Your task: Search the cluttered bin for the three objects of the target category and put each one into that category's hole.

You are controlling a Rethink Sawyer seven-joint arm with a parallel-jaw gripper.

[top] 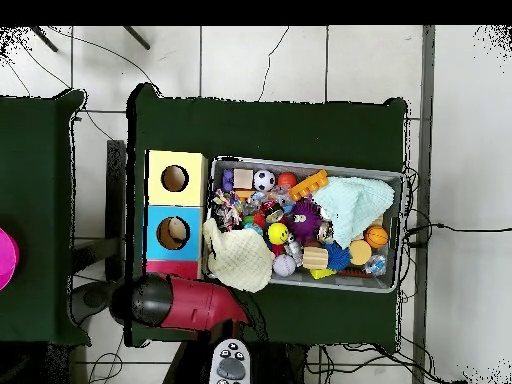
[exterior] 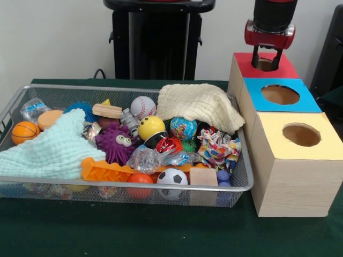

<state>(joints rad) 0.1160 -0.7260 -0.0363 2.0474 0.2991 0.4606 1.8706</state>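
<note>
The silver wire-mesh bin (exterior: 124, 88) sits on the green table, full of toys; it also shows in the overhead view (top: 300, 164). Among them are a baseball (exterior: 142, 106), a yellow ball (exterior: 151, 127), a globe ball (exterior: 183, 128), a soccer ball (exterior: 172, 177) and a small basketball (exterior: 24, 132). Three wooden boxes stand beside the bin, with a red top (exterior: 289, 68), a blue top (exterior: 305, 101) and a yellow top (exterior: 321, 126), each with a round hole. My gripper (exterior: 267, 63) hangs over the red box's hole, fingers apart and empty. In the overhead view the arm (top: 185, 302) hides it.
A cream cloth (exterior: 198, 104) covers the bin's far corner near the boxes and a mint cloth (exterior: 53, 147) covers the other end. A purple spiky toy (exterior: 116, 143), an orange plastic piece (exterior: 104, 170) and a wooden block (exterior: 203, 176) lie between them. The black pedestal (exterior: 158, 43) stands behind.
</note>
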